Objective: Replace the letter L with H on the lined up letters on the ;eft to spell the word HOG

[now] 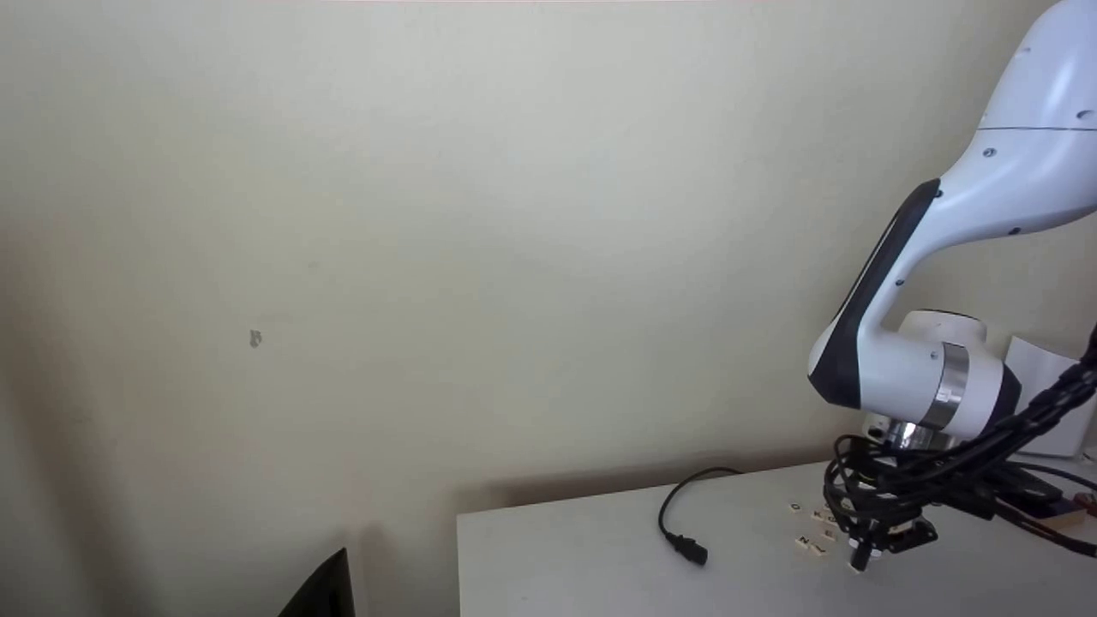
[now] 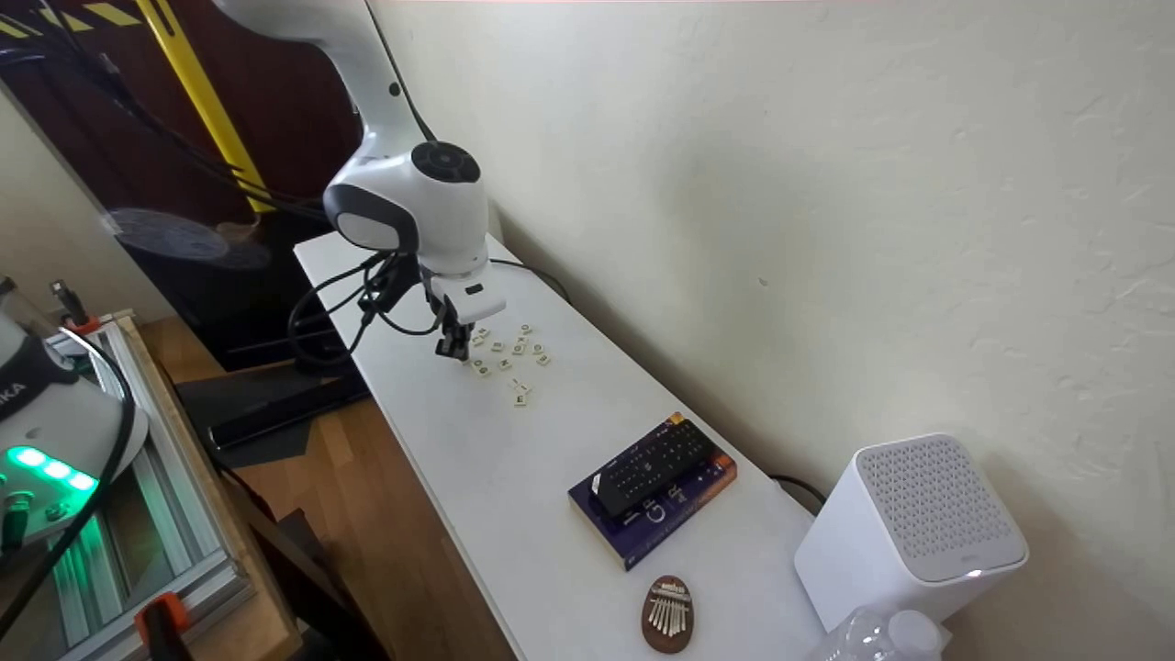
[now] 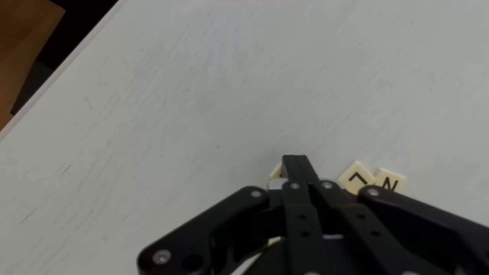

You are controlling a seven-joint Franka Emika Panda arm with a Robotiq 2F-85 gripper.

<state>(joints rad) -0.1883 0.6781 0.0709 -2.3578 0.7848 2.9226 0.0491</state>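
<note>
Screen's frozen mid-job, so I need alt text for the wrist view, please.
The black gripper, low in frame, partly hides a cream tile whose letter is unreadable. To the right, on the white table, lie an N tile and what looks like a turned L tile.

In an exterior view, the camera stands well back and faces the wall (image 1: 514,257), which takes up most of the field; the table (image 1: 591,557) enters at near right, the robot arm (image 1: 908,368) from the right. In an exterior view, the camera looks down along the table from the end by the white box (image 2: 904,542), near right, with the arm at far left and the wall along the right. Both exterior views share the arm and the letter tiles (image 2: 505,364). The wrist camera looks down from close above; the gripper (image 3: 305,172) enters from the near side, and all three views share the table patch around it.
</note>
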